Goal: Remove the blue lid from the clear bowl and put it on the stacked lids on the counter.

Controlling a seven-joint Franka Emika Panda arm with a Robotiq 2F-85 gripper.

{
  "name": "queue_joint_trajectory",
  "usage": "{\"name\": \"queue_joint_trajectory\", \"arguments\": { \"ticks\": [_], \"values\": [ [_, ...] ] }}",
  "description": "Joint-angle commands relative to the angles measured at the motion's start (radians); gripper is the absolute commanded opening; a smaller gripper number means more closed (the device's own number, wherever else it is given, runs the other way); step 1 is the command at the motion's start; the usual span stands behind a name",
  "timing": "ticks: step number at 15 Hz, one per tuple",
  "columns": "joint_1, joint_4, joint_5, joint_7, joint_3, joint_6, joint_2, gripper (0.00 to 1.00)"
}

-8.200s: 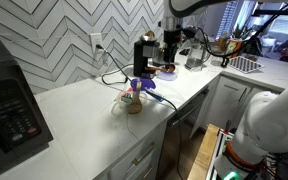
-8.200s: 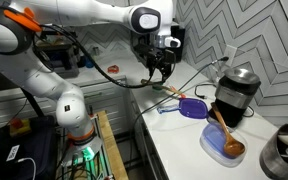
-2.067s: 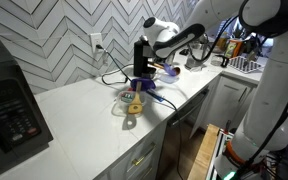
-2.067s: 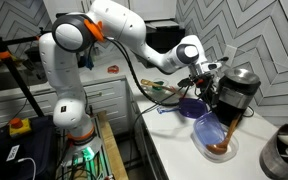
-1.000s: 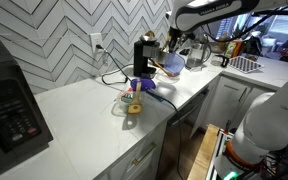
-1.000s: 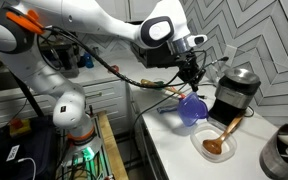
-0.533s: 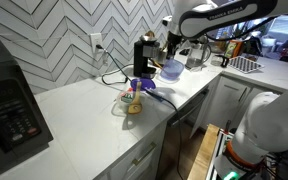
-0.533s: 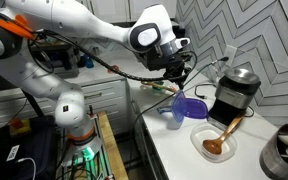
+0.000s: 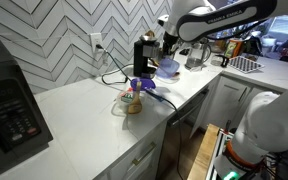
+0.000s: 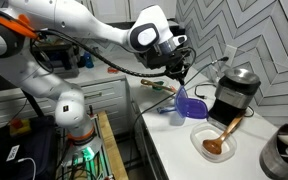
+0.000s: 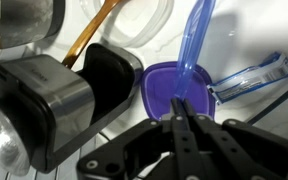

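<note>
My gripper [image 11: 181,108] is shut on the rim of the light-blue lid [image 11: 195,45]. The lid hangs on edge from the fingers, just above the purple stacked lids [image 11: 159,92] on the white counter. In an exterior view the gripper [image 10: 177,74] holds the lid [image 10: 190,100] beside the black appliance. The clear bowl [image 10: 216,143] stands uncovered nearer the camera, with a wooden spoon [image 10: 231,126] in it. In another exterior view the lid [image 9: 169,68] hangs under the gripper [image 9: 167,52]. In the wrist view the bowl [image 11: 149,18] lies beyond the stack.
A black and silver appliance [image 11: 46,92] stands close beside the stack. A blue and white packet [image 11: 249,78] lies on the other side, with a black cable nearby. A metal pot [image 10: 284,150] sits at the counter's end.
The gripper has carried the blue lid away from the bowl toward the stack. The lid now hangs edge-down over the purple lids.
</note>
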Motion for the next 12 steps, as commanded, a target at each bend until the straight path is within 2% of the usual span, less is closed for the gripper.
{"name": "queue_joint_trajectory", "arguments": {
  "ticks": [1, 3, 4, 7, 8, 12],
  "values": [
    [-0.044, -0.063, -0.16, 0.21, 0.129, 0.143, -0.032, 0.01],
    [-0.087, -0.057, -0.325, 0.376, 0.216, 0.169, -0.01, 0.01],
    [-0.142, -0.052, -0.391, 0.46, 0.285, 0.16, 0.008, 0.01],
    [-0.198, -0.028, -0.569, 0.699, 0.399, 0.089, 0.055, 0.01],
    [-0.143, -0.013, -0.628, 0.774, 0.37, 0.053, 0.09, 0.01],
    [-0.075, 0.018, -0.735, 0.946, 0.366, -0.057, 0.2, 0.01]
  ]
}}
